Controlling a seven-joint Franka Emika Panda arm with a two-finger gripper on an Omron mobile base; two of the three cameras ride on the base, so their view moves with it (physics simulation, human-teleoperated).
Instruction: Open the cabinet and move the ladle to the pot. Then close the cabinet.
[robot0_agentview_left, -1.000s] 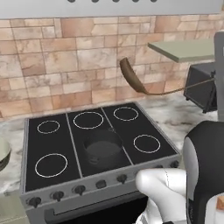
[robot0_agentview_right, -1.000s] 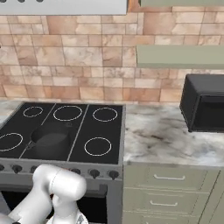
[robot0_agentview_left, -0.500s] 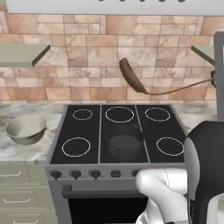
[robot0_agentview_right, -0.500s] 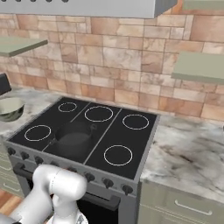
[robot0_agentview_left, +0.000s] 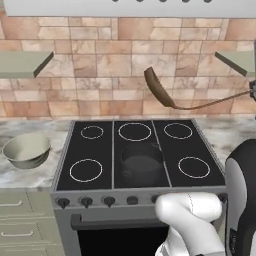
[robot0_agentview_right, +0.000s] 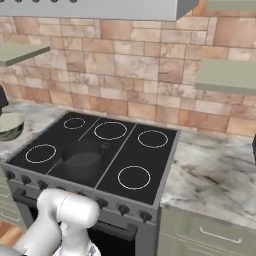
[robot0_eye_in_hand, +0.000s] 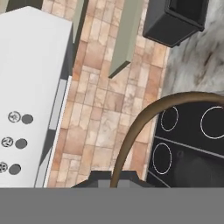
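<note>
Left base view: we count one ladle (robot0_agentview_left: 159, 89), one pot (robot0_agentview_left: 142, 162) and one bowl (robot0_agentview_left: 26, 149). Our gripper (robot0_eye_in_hand: 112, 180), at the far right, clamps the ladle's handle high above the stove (robot0_agentview_left: 95, 150).

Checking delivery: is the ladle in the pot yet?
Out. The ladle hangs in the air above the stove, clear of the pot.
</note>
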